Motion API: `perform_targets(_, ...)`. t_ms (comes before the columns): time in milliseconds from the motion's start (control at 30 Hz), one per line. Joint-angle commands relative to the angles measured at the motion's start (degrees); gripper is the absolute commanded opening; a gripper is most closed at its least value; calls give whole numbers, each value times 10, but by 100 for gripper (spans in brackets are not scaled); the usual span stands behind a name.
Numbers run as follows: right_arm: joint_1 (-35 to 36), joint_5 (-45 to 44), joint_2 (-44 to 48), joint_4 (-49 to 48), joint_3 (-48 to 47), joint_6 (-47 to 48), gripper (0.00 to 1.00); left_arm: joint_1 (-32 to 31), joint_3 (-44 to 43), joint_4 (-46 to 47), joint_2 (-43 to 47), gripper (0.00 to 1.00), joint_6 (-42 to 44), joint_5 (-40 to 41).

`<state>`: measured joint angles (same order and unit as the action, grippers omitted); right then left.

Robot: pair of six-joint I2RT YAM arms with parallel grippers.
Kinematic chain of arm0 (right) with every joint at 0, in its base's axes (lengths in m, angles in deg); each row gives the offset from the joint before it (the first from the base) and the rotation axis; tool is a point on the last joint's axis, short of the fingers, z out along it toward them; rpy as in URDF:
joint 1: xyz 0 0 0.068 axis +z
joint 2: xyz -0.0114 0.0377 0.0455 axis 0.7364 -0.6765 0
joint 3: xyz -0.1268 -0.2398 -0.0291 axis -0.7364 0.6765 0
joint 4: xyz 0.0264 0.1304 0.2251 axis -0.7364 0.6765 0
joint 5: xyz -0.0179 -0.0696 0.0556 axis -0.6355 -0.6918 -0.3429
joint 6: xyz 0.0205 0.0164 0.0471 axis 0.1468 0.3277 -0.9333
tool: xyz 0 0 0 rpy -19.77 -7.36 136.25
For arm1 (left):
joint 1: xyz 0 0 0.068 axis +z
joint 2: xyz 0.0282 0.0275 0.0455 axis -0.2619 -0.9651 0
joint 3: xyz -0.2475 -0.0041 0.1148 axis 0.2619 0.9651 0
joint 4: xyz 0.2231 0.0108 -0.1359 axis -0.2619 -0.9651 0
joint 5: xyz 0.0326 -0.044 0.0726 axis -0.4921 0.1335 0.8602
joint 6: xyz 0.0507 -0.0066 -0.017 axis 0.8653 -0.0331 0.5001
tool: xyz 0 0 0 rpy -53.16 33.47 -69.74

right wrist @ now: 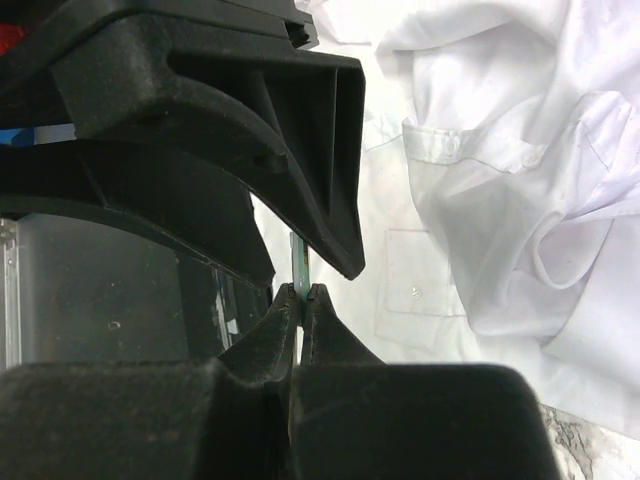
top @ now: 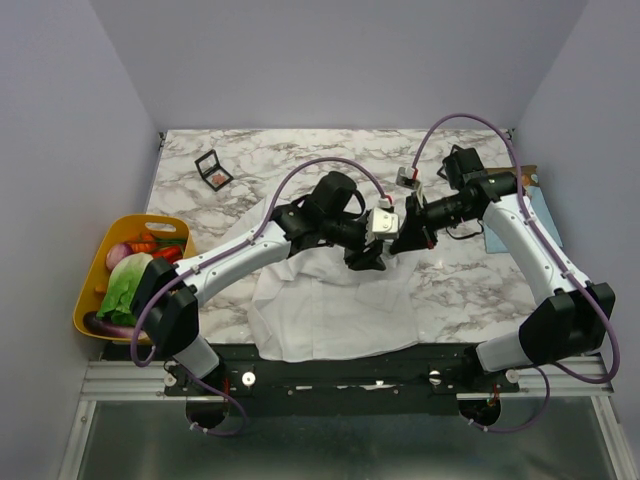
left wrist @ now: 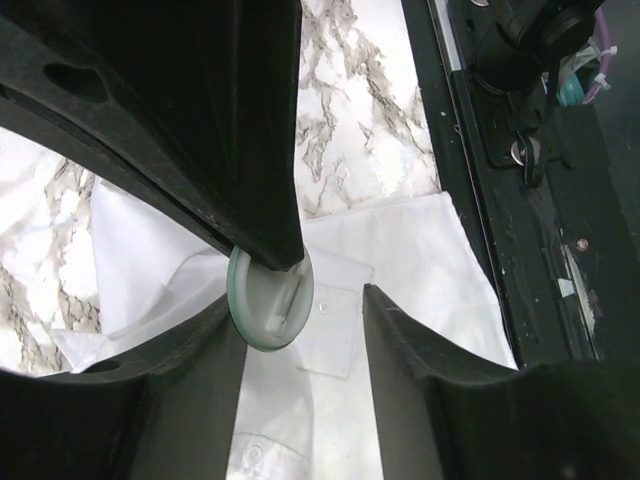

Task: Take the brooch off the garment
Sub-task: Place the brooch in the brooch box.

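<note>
Marble counter [top: 470, 285] with a big white shirt [top: 330, 310] spread at its near edge, its middle hidden from above by both arms meeting over it. Yellow basket [top: 88, 300] of vegetables [top: 130, 275] hangs off the left side. Black palette [top: 213, 170] far back left. Left hand [left wrist: 297, 297] spread wide. Right hand [right wrist: 300, 295] pressed together, pinching the brooch [left wrist: 268, 310] over the chest pocket [left wrist: 335, 330], just beside one left finger [left wrist: 190, 380].

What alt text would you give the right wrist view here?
The right gripper pinches the brooch, seen edge-on as a thin green sliver, between its shut fingertips, with the black fingers of the left gripper open on either side just above. Behind lies the rumpled white garment, its chest pocket showing.
</note>
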<state>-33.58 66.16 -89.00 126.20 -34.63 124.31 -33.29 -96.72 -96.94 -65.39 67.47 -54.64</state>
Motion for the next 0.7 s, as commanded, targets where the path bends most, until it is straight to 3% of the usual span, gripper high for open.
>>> perform_targets(0,-4,-4,17,-32,8,-7,1,24,20,-15,39,61,9,7)
perform_targets(200,-4,-28,18,-48,14,-18,0,72,46,8,76,81,-4,4)
perform_targets(267,-4,-42,20,-58,17,-27,1,91,54,14,87,99,-8,7)
perform_targets(500,-5,-146,31,-131,32,-88,1,131,61,12,120,99,-2,38)
perform_targets(667,-4,-278,32,-184,33,-122,1,151,41,-39,120,99,27,42)
